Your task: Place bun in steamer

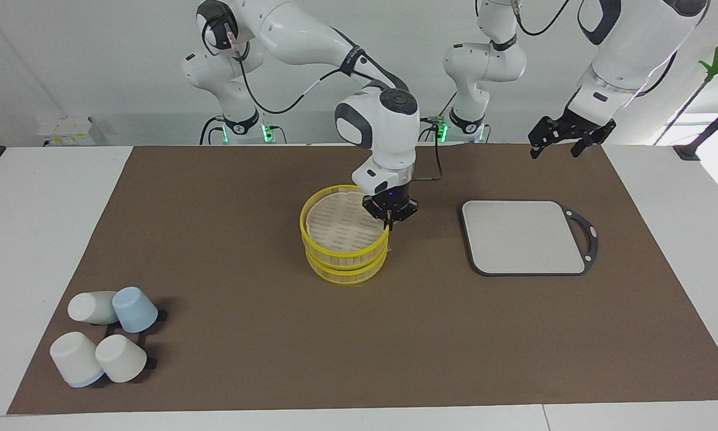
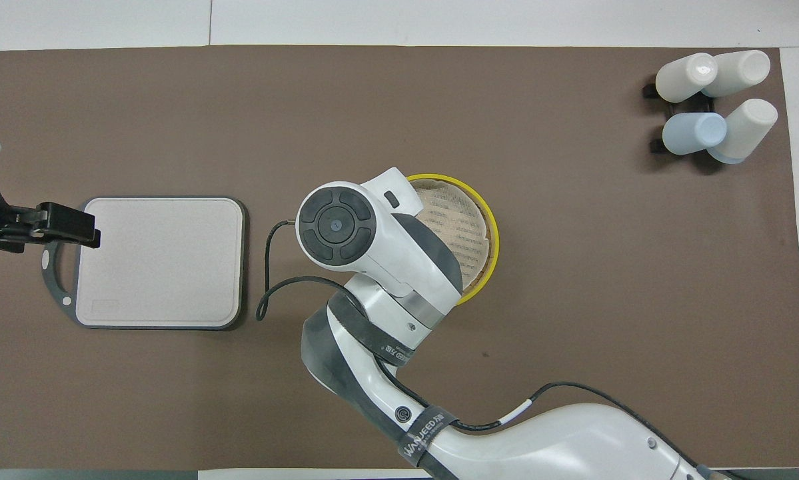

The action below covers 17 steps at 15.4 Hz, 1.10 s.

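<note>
The steamer (image 1: 344, 254) stands mid-mat as two stacked yellow-rimmed tiers; the top piece, an open basket by its look, sits slightly off-centre on the lower one. In the overhead view the steamer (image 2: 489, 227) is half covered by the right arm. My right gripper (image 1: 388, 222) points down at the top piece's rim toward the left arm's end, fingers closed on that rim. My left gripper (image 1: 554, 152) waits raised and open toward the left arm's end of the mat; it also shows in the overhead view (image 2: 72, 227). No bun is in view.
A grey square board (image 1: 523, 236) with a dark handle lies beside the steamer toward the left arm's end, also in the overhead view (image 2: 159, 260). Several white and blue cups (image 1: 104, 335) lie on a rack at the mat's corner farthest from the robots, toward the right arm's end.
</note>
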Motion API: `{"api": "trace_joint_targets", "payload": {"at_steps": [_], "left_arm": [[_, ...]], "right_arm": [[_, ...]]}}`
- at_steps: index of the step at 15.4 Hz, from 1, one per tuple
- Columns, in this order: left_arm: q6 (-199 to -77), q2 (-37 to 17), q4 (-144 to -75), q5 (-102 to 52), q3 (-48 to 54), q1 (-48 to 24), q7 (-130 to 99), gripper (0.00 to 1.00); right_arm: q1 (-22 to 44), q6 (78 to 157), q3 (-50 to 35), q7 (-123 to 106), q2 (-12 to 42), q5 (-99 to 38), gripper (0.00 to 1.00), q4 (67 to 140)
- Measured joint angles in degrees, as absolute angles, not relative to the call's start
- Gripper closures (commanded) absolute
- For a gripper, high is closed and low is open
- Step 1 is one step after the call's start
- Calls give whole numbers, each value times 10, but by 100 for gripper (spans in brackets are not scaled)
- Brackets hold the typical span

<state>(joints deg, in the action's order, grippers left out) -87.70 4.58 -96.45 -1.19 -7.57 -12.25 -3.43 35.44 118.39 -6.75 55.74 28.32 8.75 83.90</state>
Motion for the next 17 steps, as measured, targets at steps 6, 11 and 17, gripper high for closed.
{"api": "trace_joint_targets", "payload": {"at_steps": [6,11,17], "left_arm": [[-877,47,-963,-12,-78,-123,-34,0],[-879,49,-963,-12,-81,-122,-34,0],[-879,50,-963,-12,-80,-124,-34,0]], "right_arm": [[354,1203,-65,557,284,88,100,842],[350,1216,-64,557,285,88,100,842],[348,1217,-63,557,285,87,100,853]]}}
